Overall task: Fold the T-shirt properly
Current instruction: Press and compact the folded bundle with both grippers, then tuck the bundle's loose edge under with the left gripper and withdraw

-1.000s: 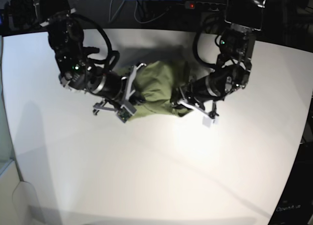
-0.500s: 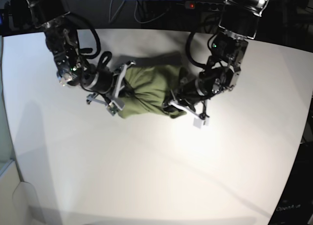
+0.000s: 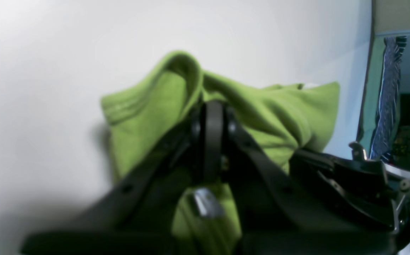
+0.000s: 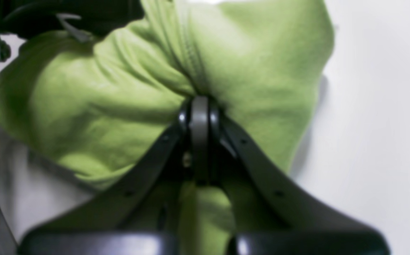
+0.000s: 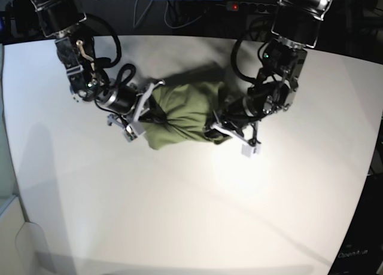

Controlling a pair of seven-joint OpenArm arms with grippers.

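Observation:
The olive-green T-shirt (image 5: 182, 116) is a bunched, wrinkled bundle at mid-table toward the back, stretched between my two grippers. My right gripper (image 5: 154, 112) pinches its left end, and the right wrist view shows the gripper (image 4: 199, 102) shut on a gathered fold of the T-shirt (image 4: 120, 88). From the other side, my left gripper (image 5: 215, 124) has the right end. In the left wrist view this gripper (image 3: 210, 108) is shut on the T-shirt (image 3: 275, 109), with a small white tag (image 3: 309, 85) at the cloth's far edge.
The white table (image 5: 191, 203) spreads wide in front of the bundle. Dark cables and a power strip (image 5: 245, 7) lie beyond the back edge. The table's edge (image 3: 367, 71) and room clutter show at the right of the left wrist view.
Both arms have lowered, and my right gripper has shifted slightly leftward in the base view. The shirt now looks stretched a little wider between the grippers. Both grips stay shut.

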